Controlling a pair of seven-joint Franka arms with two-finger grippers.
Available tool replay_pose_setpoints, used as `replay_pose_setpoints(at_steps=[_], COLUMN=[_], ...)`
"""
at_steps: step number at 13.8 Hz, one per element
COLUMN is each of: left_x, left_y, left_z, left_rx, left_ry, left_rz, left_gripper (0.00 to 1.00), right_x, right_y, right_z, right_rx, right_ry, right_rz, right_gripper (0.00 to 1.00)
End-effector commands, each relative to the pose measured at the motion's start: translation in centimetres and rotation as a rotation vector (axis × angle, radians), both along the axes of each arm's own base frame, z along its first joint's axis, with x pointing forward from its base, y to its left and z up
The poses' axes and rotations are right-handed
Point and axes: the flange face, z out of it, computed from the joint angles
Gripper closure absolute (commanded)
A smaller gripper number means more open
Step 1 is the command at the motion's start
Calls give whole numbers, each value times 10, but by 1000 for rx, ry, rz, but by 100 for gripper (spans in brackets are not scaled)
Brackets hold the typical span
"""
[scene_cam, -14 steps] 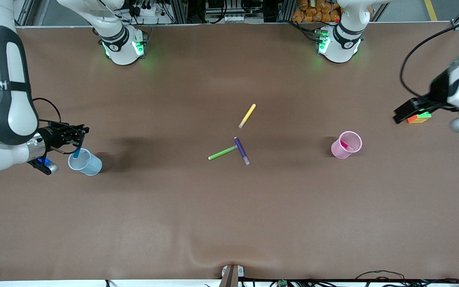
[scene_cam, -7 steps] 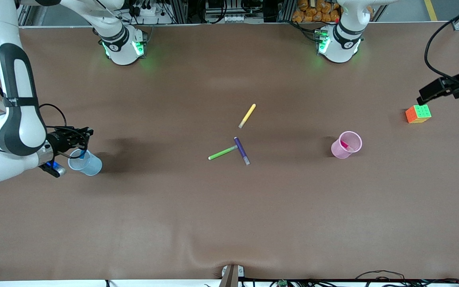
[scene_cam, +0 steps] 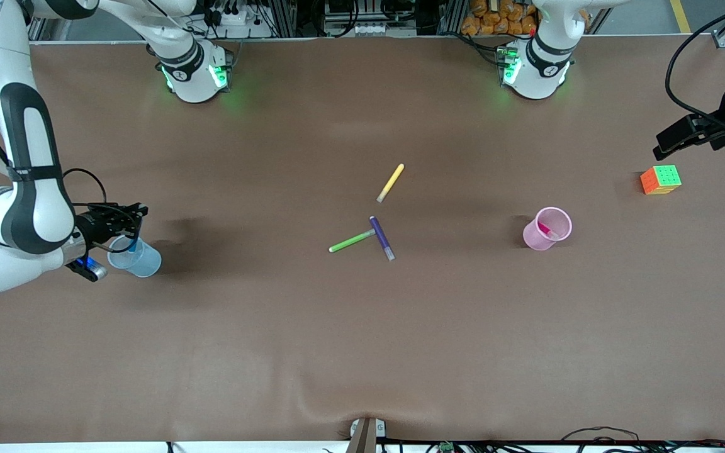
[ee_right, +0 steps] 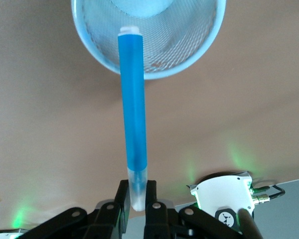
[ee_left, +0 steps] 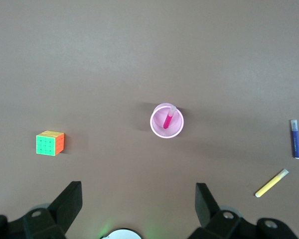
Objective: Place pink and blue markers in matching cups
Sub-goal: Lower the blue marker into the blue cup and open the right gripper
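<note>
Hanging upright from right gripper [ee_right: 137, 199], blue marker [ee_right: 132, 107], tip inside blue cup [ee_right: 189, 47]

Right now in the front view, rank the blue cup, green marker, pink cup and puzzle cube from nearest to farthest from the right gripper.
1. Blue cup, right under the right gripper.
2. Green marker, mid-table.
3. Pink cup, toward the left arm's end.
4. Puzzle cube, farthest, at the left arm's end.
</note>
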Motion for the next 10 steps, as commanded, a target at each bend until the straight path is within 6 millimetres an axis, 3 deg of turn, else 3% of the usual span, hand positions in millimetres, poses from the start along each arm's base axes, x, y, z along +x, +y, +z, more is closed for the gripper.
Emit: replay_pose_setpoints(at_steps=[1, 4, 6, 8, 10], left_x=[-8, -9, -13, -13, -11], left_y=[-2, -1, 0, 1, 1], left_z=[4, 5, 3, 1, -1], left_rx=[-21, -19, -16, -10, -9], left_ry=[-4, -4, 30, 36, 36], left_rz=[-14, -10, -8, -7, -7], left_gripper=[0, 0, 0, 0, 0], right_x=[3, 7, 7, 7, 8], right_y=[-14, -16, -16, -17, -21], right_z=[-9, -11, -12, -19, -20], right_rx=[26, 19, 17, 17, 14], right_ry=[-7, -27, -26, -19, -28], right_rz=[7, 4, 5, 4, -4], right_gripper=[100, 98, 87, 70, 62])
